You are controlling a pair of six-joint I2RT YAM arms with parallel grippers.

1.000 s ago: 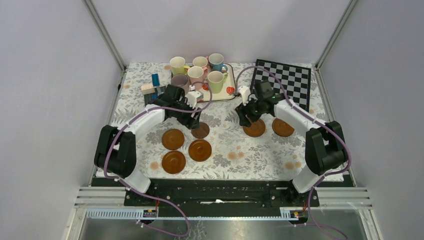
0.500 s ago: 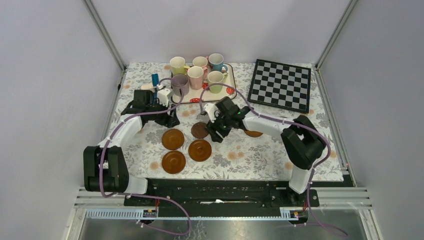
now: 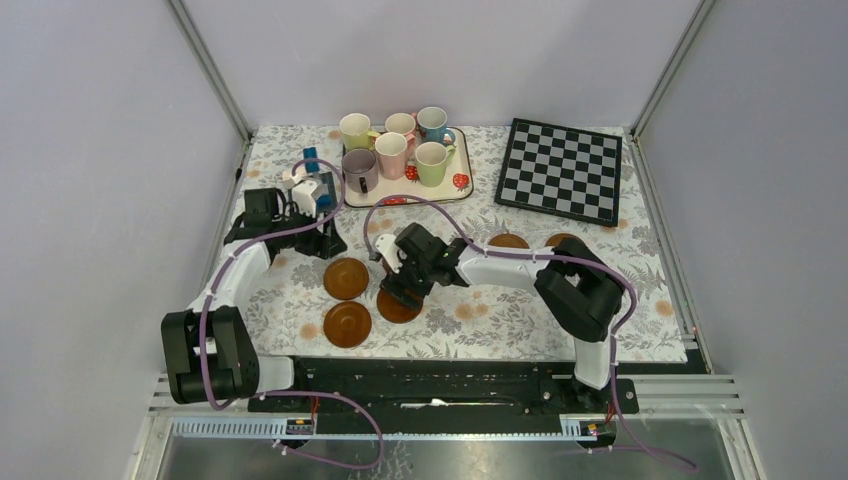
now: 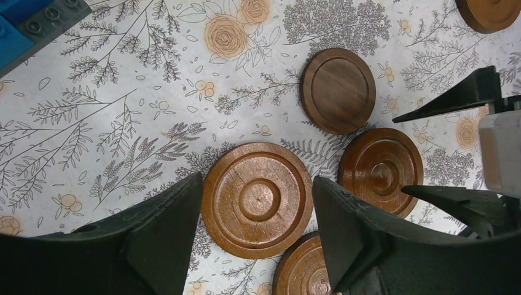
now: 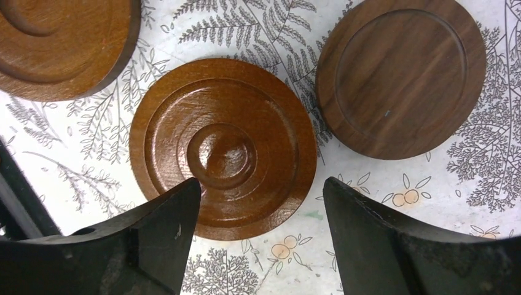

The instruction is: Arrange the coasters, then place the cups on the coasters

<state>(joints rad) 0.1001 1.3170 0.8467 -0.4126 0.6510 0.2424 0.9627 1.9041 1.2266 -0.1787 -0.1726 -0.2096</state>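
Note:
Several brown coasters lie on the floral cloth. In the top view one coaster and another sit left of centre, and two coasters show partly behind the right arm. My left gripper is open, its fingers either side of a ringed coaster without touching it. My right gripper is open over a glossy coaster, with the smaller dark coaster beside it. The cups stand together on the tray at the back.
The white strawberry tray holds all the cups at the back centre. A chessboard lies at the back right. Blue blocks sit at the back left near my left gripper. Enclosure walls close in both sides.
My right arm swung left from the two right-hand coasters to the middle group. My left arm drew back to the left. Both sets of jaws widened slightly.

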